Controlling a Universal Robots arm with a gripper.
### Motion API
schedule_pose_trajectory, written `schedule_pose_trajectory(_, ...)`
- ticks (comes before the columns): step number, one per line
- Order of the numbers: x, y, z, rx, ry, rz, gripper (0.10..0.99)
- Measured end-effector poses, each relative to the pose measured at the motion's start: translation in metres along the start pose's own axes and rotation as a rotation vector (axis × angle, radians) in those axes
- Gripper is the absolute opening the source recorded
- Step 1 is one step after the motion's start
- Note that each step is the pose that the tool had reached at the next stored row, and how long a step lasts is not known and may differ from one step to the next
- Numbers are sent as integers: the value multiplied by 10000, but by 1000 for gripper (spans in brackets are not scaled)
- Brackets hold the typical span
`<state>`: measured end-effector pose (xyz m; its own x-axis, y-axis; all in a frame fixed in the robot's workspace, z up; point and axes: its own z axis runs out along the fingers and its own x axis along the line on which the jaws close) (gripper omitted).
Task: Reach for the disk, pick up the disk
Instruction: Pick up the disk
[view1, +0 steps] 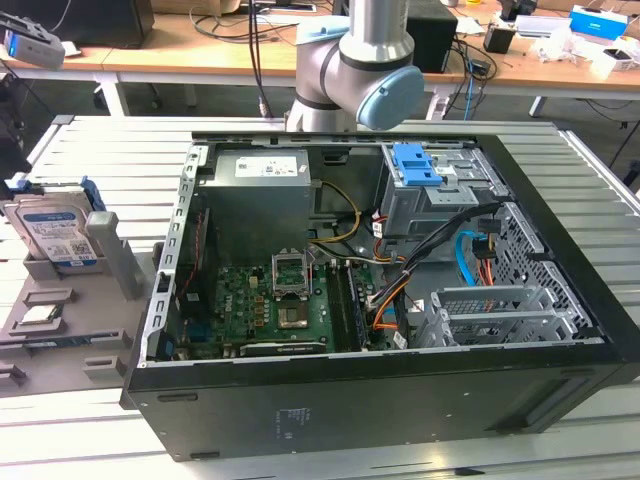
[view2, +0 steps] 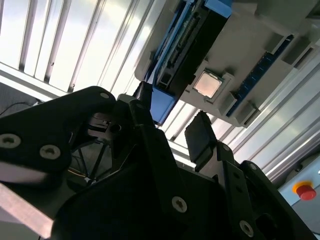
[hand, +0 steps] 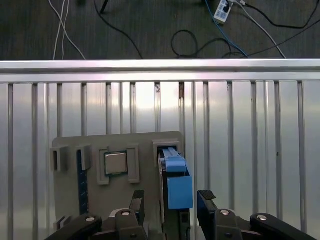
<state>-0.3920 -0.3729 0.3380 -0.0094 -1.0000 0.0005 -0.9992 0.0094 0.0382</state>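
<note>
The disk is a silver drive with a blue-and-white label and blue rails. It stands on edge in a slot of the grey holder at the exterior view's left. Both wrist views show it edge-on, as the disk's blue rail end and as the disk's dark side with a blue rail. My gripper is open, and its two dark fingertips frame the disk's blue end with gaps on both sides, touching nothing. The gripper holds nothing.
The grey holder also carries a square silver chip and a blue strip. An open black computer case sits mid-table, the arm's elbow behind it. Past the slatted table's edge is floor with cables. A red button sits nearby.
</note>
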Motion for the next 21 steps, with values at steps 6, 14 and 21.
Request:
schedule_pose_trajectory(6,-3,-6,105,0,0,-8,545)
schedule_pose_trajectory(14,-5,-8,166,0,1,-11,545)
schedule_pose_trajectory(21,-5,-11,223,0,1,-13,545)
